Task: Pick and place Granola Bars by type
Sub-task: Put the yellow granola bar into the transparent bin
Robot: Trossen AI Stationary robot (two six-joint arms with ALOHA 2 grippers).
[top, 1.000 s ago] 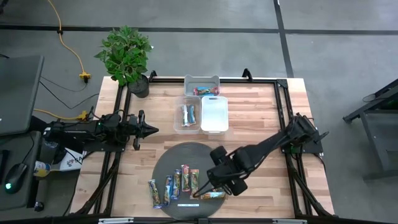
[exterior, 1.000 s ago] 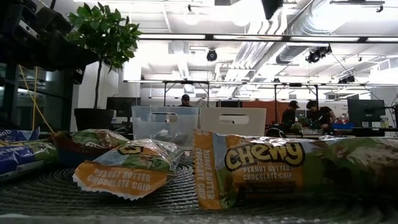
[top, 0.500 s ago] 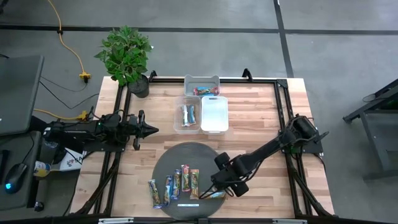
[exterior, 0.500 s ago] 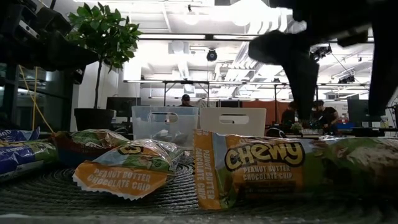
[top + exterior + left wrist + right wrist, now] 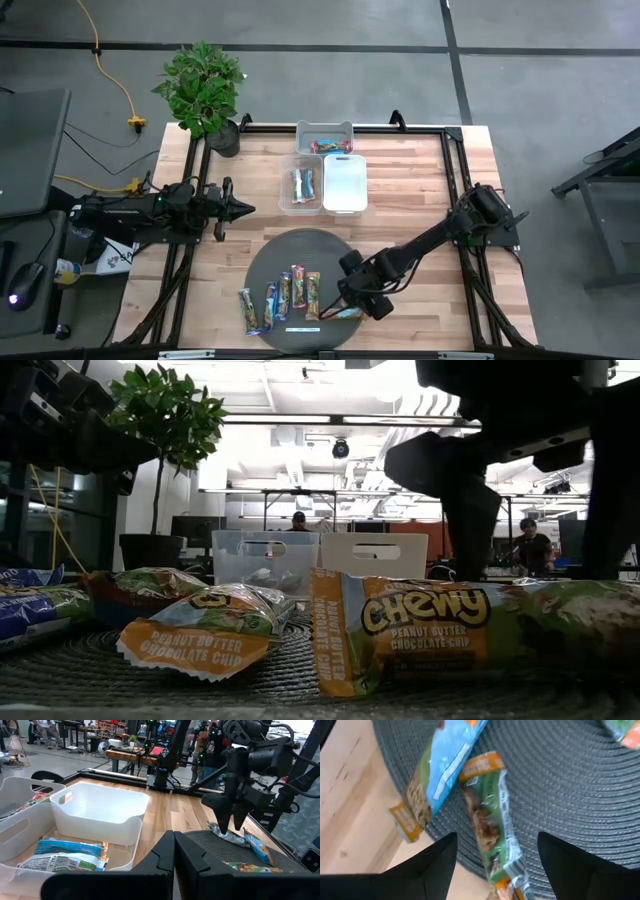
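Observation:
Several granola bars lie in a row on the round grey mat (image 5: 272, 262). One green bar with orange ends (image 5: 487, 820) lies apart at the mat's near right. My right gripper (image 5: 497, 842) points steeply down over it, open. One finger stands on either side of the bar, just above the mat, and I see no touch. A blue-and-green bar (image 5: 442, 772) lies beside it. My left gripper (image 5: 245, 209) waits shut at the table's left, level.
Three bins stand at the table's far middle: a clear bin (image 5: 300, 186) holding blue bars, an empty white bin (image 5: 345, 183), and a small bin (image 5: 325, 137) with red-pink bars. A white label strip (image 5: 300, 328) lies at the mat's near edge. A potted plant (image 5: 203, 88) stands at the far left.
My right gripper has come down toward the green bar at the mat's near right and tipped a little steeper. Its fingers have stayed open and now stand on either side of the bar. The bars have not moved.

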